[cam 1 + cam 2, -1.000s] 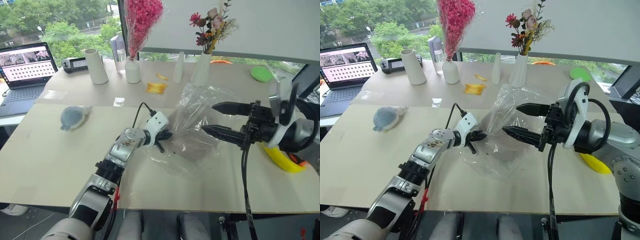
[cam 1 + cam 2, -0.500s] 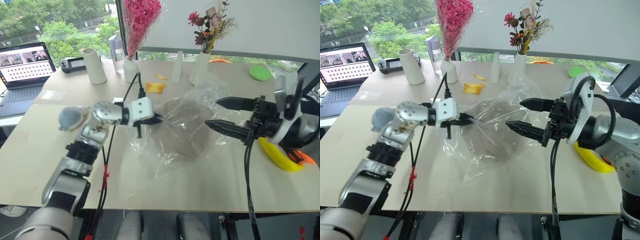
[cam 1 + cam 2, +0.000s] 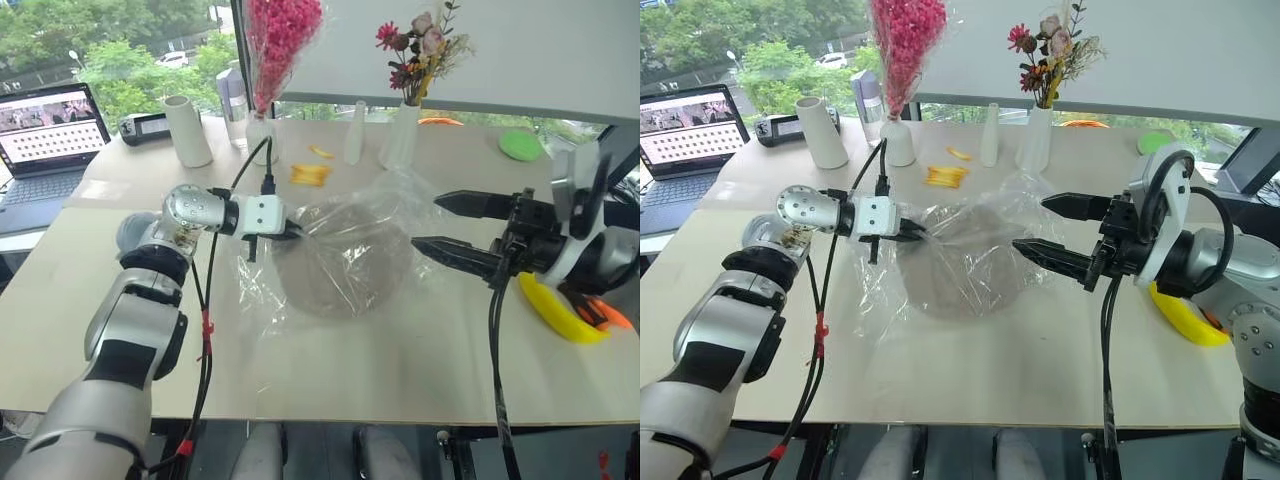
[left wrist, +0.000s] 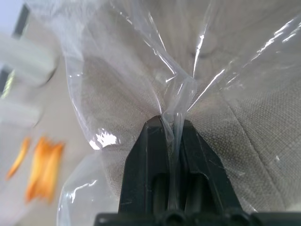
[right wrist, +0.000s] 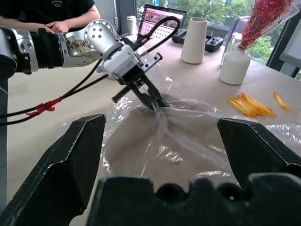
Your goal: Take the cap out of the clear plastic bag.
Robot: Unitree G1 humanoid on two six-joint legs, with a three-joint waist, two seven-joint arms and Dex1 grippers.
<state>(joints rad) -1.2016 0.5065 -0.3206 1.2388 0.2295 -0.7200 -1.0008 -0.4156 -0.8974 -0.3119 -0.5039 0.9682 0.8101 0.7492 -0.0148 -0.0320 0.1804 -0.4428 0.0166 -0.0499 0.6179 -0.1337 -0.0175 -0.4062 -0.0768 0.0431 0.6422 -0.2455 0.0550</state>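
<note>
Taupe round fabric cap [image 3: 345,262] sits inside the crinkly clear plastic bag [image 3: 262,290]; left gripper [image 4: 172,123] pinches the bag's film, right gripper [image 3: 424,222] gapes empty beside it.

Clear plastic bag [image 3: 335,255]: thin, glossy, crinkled film. Cap [image 3: 345,275] inside it: matt taupe woven cloth, coarse weave. Table [image 3: 330,370] under bag: smooth matt beige. Vases [image 3: 190,132] behind bag: matt white ceramic look.

1 cap [image 3: 345,262], 1 bag [image 3: 262,300], 4 vases [image 3: 188,132]

Bagged cap [image 3: 345,262] on beige table [image 3: 330,380]
</note>
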